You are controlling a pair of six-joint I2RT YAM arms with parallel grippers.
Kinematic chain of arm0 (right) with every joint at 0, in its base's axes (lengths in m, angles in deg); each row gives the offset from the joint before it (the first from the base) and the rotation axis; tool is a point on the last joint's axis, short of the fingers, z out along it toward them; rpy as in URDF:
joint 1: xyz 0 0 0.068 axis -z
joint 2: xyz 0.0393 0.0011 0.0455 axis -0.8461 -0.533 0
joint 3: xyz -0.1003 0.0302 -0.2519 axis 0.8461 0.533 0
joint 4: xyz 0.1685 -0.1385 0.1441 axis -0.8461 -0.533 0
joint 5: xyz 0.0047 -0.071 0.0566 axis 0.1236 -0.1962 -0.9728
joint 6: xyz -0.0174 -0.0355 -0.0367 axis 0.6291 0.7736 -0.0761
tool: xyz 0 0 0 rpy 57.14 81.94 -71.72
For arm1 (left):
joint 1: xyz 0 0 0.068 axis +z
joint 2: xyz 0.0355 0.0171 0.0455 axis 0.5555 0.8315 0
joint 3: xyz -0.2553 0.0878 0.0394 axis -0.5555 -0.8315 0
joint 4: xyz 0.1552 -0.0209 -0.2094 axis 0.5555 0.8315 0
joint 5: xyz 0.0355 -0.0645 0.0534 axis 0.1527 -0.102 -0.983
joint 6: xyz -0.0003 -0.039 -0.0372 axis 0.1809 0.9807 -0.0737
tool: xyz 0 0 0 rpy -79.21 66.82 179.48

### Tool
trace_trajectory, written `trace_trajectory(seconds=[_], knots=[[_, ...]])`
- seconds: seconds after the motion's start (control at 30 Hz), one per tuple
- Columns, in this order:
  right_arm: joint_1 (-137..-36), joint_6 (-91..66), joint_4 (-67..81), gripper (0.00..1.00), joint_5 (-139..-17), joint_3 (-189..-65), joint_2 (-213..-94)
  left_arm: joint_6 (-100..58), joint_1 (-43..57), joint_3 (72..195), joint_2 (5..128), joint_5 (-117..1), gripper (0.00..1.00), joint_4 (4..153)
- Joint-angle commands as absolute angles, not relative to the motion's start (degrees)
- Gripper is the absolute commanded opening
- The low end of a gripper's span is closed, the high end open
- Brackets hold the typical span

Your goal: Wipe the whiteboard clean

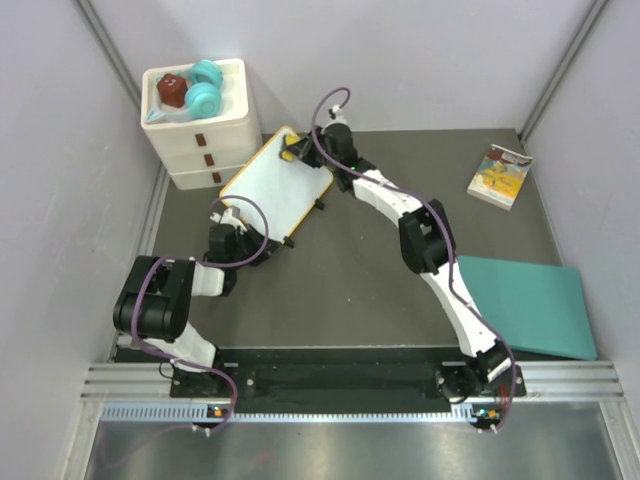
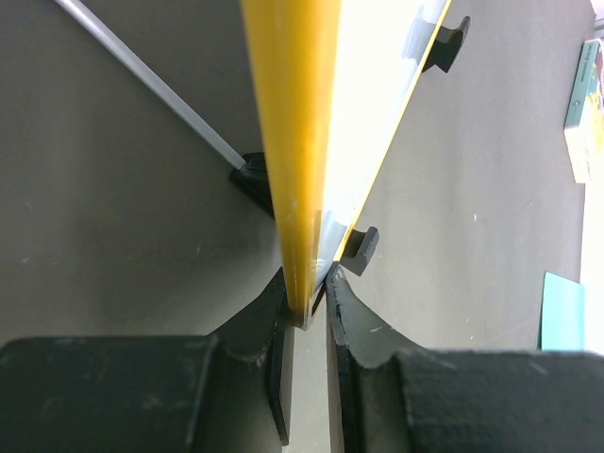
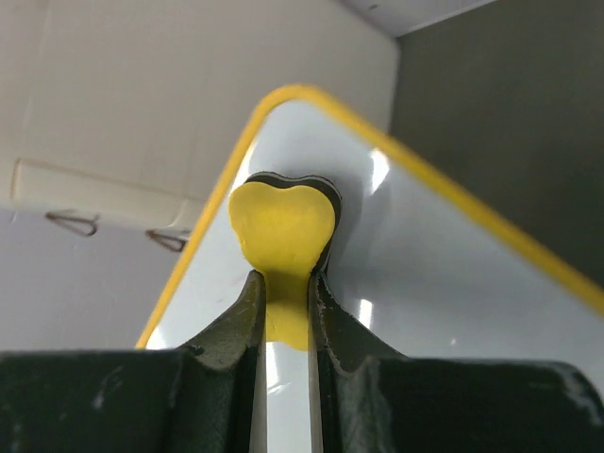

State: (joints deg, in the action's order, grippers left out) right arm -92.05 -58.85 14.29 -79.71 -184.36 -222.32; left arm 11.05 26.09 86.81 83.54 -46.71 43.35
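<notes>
Left gripper [image 2: 307, 304] pinches the whiteboard [image 1: 275, 182] by its near edge; right gripper [image 3: 286, 293], clamping a yellow heart-shaped eraser [image 3: 283, 222], moves across the board near the far corner, the board stretching diagonally between them.

White whiteboard [image 1: 272, 185], yellow eraser [image 3: 281, 222], teal mat [image 1: 525, 300]

A robotics lab test cell is shown. A dark table [image 1: 350, 270] is closed in by plain grey wall panels [image 1: 60, 200] on its left, far and right sides. An aluminium rail [image 1: 560, 380] is fixed along the table's near edge, and two cabled robot arms [image 1: 440, 270] are mounted there. Unrelated props are laid out on the table: a white drawer box [image 1: 205, 140], a book [image 1: 500, 175], a teal mat [image 1: 525, 305].
</notes>
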Motion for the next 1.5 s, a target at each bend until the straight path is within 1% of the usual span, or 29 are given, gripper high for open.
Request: trace_trajectory(seconds=[0.0,0.23,0.3,0.53,0.73,0.77,0.87,0.9,0.93,0.97,1.0,1.03,1.1,1.13,1.17,1.2,1.23,1.27,1.3,1.33,1.37,1.4,1.47], knots=[[-88.56,-56.88,8.39,0.0,-78.4,-181.85,-223.07,7.11,25.31,85.38,85.03,-48.07,0.0,55.4],[-88.2,-57.06,8.3,0.0,-82.0,-175.26,-221.66,7.11,25.31,85.46,84.94,-48.33,0.0,55.58],[-88.38,-57.5,9.78,0.0,-83.14,-171.58,-220.87,7.29,25.31,85.47,85.03,-48.33,0.0,55.58],[-89.08,-54.95,14.44,0.0,-84.9,-163.05,-214.02,7.46,25.31,85.46,85.03,-48.59,0.0,55.58],[-88.73,-51.79,14.28,0.0,-85.61,-151.55,-201.98,9.05,25.22,84.59,84.59,-49.38,0.0,54.35],[-88.47,-50.65,13.58,0.0,-85.7,-150.05,-197.96,9.05,25.22,84.59,84.59,-49.47,0.0,54.35],[-87.68,-47.41,8.32,0.0,-84.56,-143.01,-191.79,9.57,25.22,84.59,84.59,-49.65,0.0,54.35],[-87.5,-46.0,2.64,0.0,-83.51,-141.87,-188.38,9.75,25.22,84.59,84.59,-49.82,0.0,54.35],[-87.15,-44.68,0.23,0.0,-82.19,-138.9,-186.87,10.1,25.22,84.59,84.5,-49.91,0.02,54.26],[-86.28,-43.19,-1.36,0.0,-82.01,-136.78,-183.8,10.01,25.22,84.59,84.5,-50.0,0.1,54.17],[-85.75,-41.95,-1.81,0.0,-82.79,-132.15,-182.56,10.19,25.13,84.5,84.41,-50.09,0.15,54.17],[-85.31,-41.24,-2.77,0.0,-82.88,-130.27,-181.33,10.19,25.05,84.5,84.41,-50.09,0.23,54.26],[-84.6,-38.79,-6.18,0.0,-81.49,-125.28,-177.82,10.45,24.96,84.5,83.81,-50.09,0.31,54.35],[-84.51,-37.99,-7.42,0.0,-81.13,-123.85,-176.75,10.54,24.78,84.06,83.28,-50.78,0.4,54.35],[-84.51,-37.11,-8.57,0.01,-80.87,-122.45,-175.96,10.72,24.69,83.88,82.92,-50.79,0.44,54.09],[-84.51,-35.89,-10.23,0.21,-81.3,-119.91,-174.73,10.98,24.26,83.71,82.14,-51.23,0.48,54.0],[-84.6,-35.44,-11.47,0.25,-81.3,-118.93,-174.37,11.07,24.08,83.01,81.52,-51.4,0.5,53.91],[-84.51,-35.35,-11.83,0.29,-81.04,-117.7,-173.93,11.24,23.82,82.57,80.9,-52.1,0.54,53.82],[-84.51,-35.35,-11.74,0.4,-80.95,-114.73,-172.89,11.59,23.55,82.13,79.16,-52.37,0.57,53.91],[-84.6,-35.61,-11.31,0.45,-81.04,-113.57,-172.7,11.86,23.55,81.26,78.1,-52.81,0.58,54.34],[-84.51,-35.61,-11.39,0.48,-80.78,-112.69,-172.44,11.95,23.46,80.81,76.95,-53.42,0.62,54.35],[-84.6,-35.52,-11.48,0.54,-80.86,-111.81,-172.35,12.03,23.38,80.37,74.07,-53.78,0.63,54.96],[-84.6,-35.44,-12.27,0.59,-81.13,-111.53,-172.61,11.95,23.29,80.19,69.93,-55.79,0.67,59.5]])
